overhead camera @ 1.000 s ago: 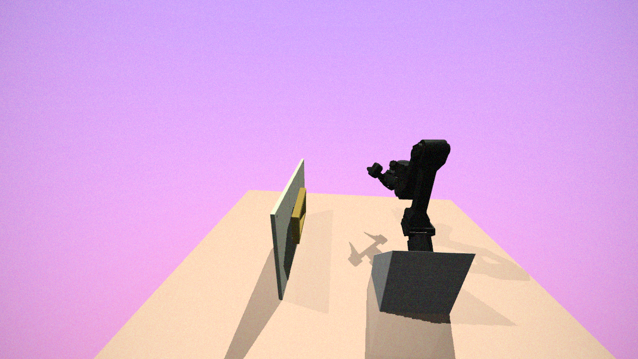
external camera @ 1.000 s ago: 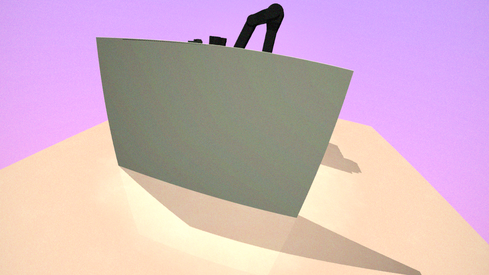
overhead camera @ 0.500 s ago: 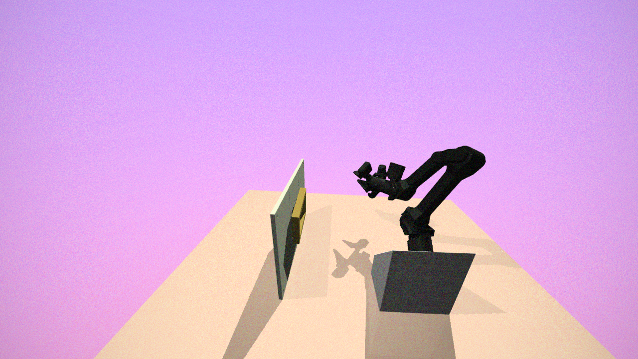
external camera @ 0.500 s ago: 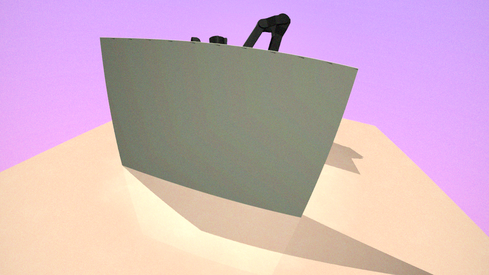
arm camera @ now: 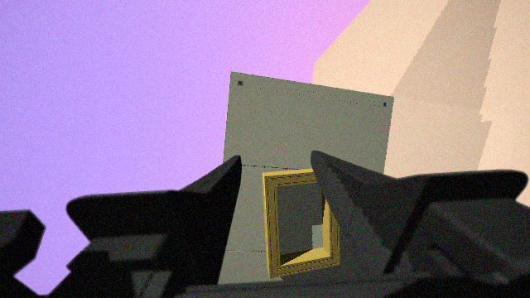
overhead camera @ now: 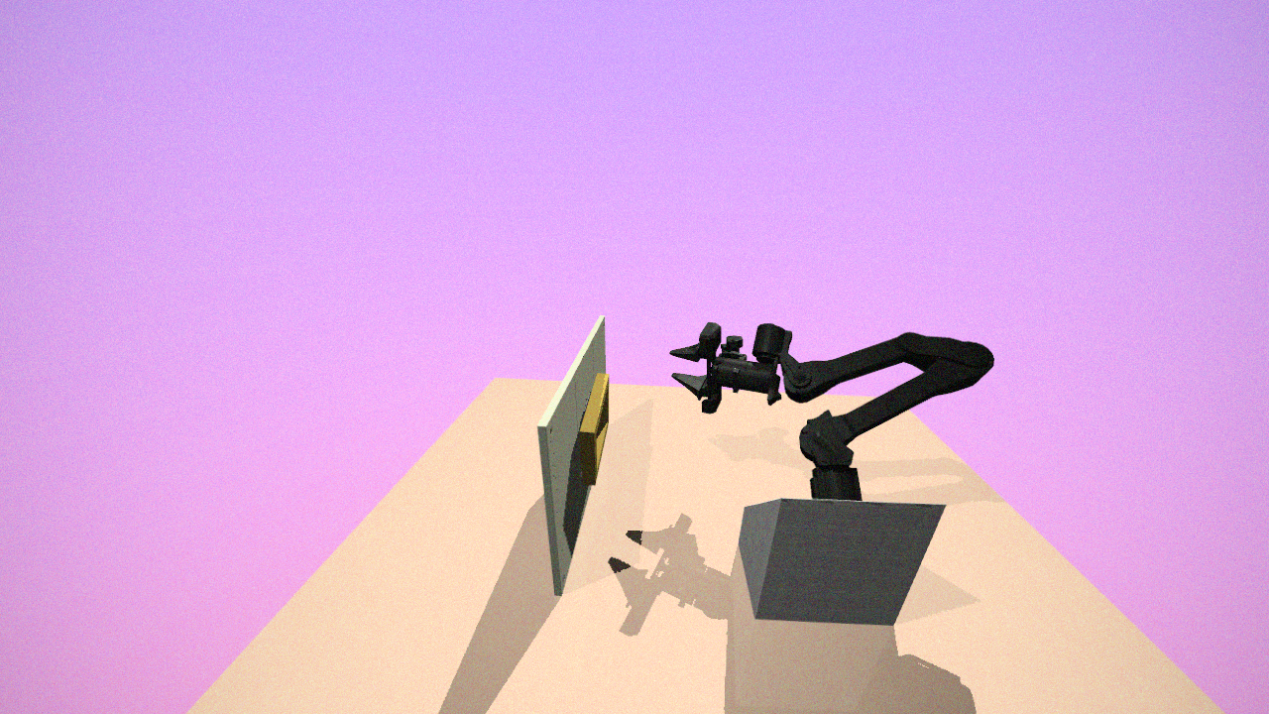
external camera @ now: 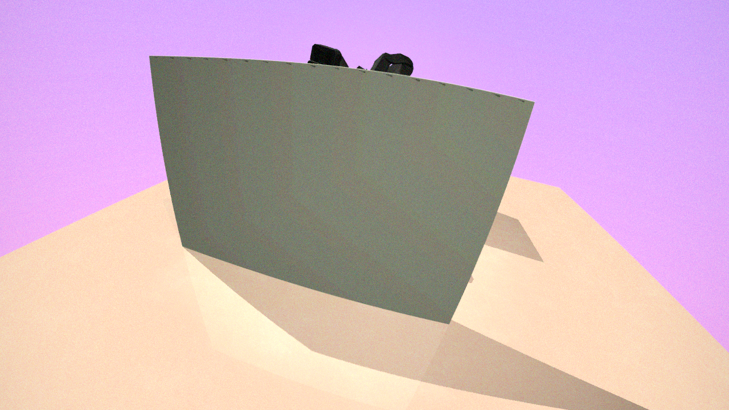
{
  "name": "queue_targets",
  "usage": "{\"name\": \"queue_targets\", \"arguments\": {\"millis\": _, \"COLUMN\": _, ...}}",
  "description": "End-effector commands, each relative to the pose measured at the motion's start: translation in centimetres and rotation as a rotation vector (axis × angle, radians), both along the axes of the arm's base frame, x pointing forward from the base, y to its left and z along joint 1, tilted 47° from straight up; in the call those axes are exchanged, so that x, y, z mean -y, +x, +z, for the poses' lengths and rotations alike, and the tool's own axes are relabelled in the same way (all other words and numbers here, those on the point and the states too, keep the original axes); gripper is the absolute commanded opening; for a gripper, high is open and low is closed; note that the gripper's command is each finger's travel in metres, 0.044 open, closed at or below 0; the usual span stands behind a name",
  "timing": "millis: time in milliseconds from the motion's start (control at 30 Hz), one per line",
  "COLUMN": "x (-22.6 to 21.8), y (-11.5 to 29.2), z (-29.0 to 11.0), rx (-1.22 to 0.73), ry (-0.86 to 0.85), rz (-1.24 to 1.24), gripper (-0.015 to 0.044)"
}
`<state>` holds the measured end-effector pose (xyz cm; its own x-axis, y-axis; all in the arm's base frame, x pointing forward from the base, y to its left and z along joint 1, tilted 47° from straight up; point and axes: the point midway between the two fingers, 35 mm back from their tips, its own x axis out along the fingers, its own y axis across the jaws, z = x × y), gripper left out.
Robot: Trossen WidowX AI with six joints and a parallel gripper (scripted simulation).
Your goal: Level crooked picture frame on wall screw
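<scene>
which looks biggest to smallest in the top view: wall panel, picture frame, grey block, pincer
1. grey block, though it sits nearest the camera
2. wall panel, seen nearly edge-on, so it looks narrow
3. pincer and picture frame look much alike, too close to rank

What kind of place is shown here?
Probably a bare test bench: a beige table, a free-standing wall panel carrying a yellow picture frame, and one black arm whose open hand faces it.

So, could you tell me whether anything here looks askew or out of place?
Yes: the gold picture frame on the green wall panel looks crooked in the wrist view, its edges out of line with the panel's edges. The open end effector is apart from it, holding nothing.
</scene>
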<state>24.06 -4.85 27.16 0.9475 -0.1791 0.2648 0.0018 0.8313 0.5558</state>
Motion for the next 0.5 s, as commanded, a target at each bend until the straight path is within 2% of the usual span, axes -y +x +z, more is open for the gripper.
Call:
{"name": "queue_targets", "arguments": {"millis": 0, "x": -3.0, "y": 0.4, "z": -2.0, "rx": -0.075, "ry": 0.017, "rz": 0.096, "gripper": 0.026}}
{"name": "queue_targets", "arguments": {"millis": 233, "x": -9.0, "y": -0.2, "z": -6.1, "rx": -0.227, "ry": 0.003, "rz": 0.285, "gripper": 0.026}}
{"name": "queue_targets", "arguments": {"millis": 467, "x": -9.5, "y": -0.4, "z": -6.5, "rx": -0.242, "ry": -0.002, "rz": 0.303, "gripper": 0.026}}
